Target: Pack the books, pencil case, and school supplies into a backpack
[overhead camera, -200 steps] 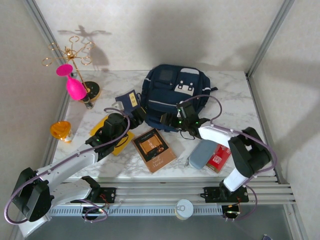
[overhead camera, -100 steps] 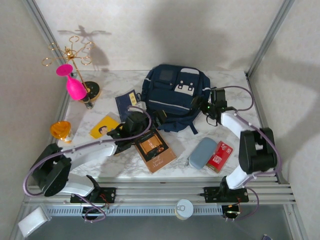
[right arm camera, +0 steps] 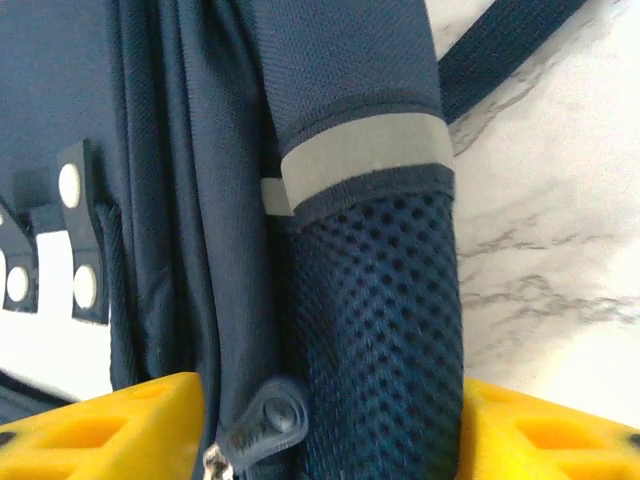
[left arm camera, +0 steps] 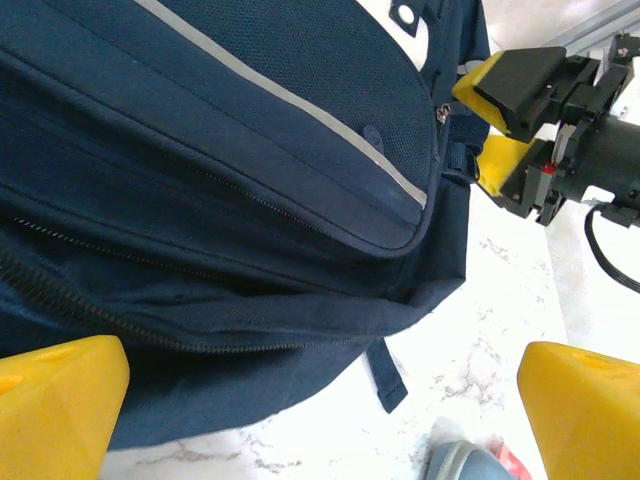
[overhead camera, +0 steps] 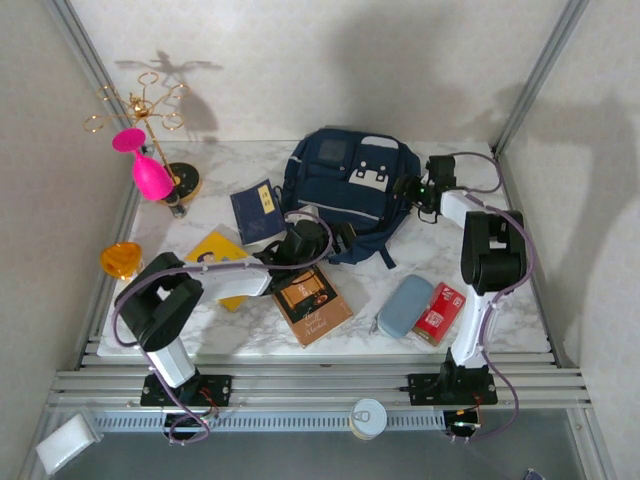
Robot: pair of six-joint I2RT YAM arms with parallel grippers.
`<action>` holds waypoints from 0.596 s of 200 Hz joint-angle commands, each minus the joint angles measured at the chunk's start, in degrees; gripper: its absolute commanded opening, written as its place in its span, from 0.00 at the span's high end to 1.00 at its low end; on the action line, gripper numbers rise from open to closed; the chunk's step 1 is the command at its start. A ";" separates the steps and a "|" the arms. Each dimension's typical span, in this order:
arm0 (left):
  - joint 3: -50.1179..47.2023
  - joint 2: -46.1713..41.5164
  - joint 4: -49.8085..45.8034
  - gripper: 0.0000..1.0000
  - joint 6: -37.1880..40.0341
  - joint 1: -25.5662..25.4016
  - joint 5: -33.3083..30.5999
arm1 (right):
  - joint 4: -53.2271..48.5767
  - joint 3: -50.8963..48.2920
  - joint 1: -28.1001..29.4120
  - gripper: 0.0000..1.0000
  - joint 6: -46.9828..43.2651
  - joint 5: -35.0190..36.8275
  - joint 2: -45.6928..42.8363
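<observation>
The big navy blue cloth backpack (overhead camera: 345,185) lies flat at the back of the white marble table (overhead camera: 520,310). The left gripper (overhead camera: 335,236) is at the bag's near edge. In the left wrist view its two yellow fingers (left arm camera: 55,400) are far apart and hold nothing, and the bag's long zips and light stripe (left arm camera: 290,105) are right in front of them. The right gripper (overhead camera: 408,190) is at the bag's right side. In the right wrist view its yellow fingers (right arm camera: 110,425) sit on both sides of the bag's dark net side pocket (right arm camera: 375,330), and a small zip tab (right arm camera: 262,425) hangs next to the left one. The pocket touches the fingers, but I cannot tell if they are pinching it or just resting there. The three books lie out on the table: the small navy book with a pale label (overhead camera: 258,210) just left of the bag, the thin yellow book (overhead camera: 212,250) partly under the left arm, and the brown book with an orange and black picture (overhead camera: 310,297) near the front. The soft grey-blue pencil case (overhead camera: 405,305) lies to the right of the brown book, and the little flat red pack (overhead camera: 439,312) lies right beside it. An orange cup (overhead camera: 120,260) stands at the left edge. A pink glass (overhead camera: 150,172) hangs on a gold wire stand (overhead camera: 140,105) in the back left corner.
</observation>
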 commanded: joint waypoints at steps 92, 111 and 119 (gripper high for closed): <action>10.08 14.39 8.04 0.01 6.58 8.27 0.30 | 10.36 -19.56 -1.20 0.97 4.40 -7.42 -17.55; 16.12 18.09 6.71 0.01 8.31 10.45 1.85 | 12.29 -26.14 -0.99 0.99 7.87 -7.36 -23.30; 18.91 19.17 5.08 0.01 9.27 11.23 2.07 | 13.92 -29.09 -0.33 0.99 9.37 -7.78 -26.01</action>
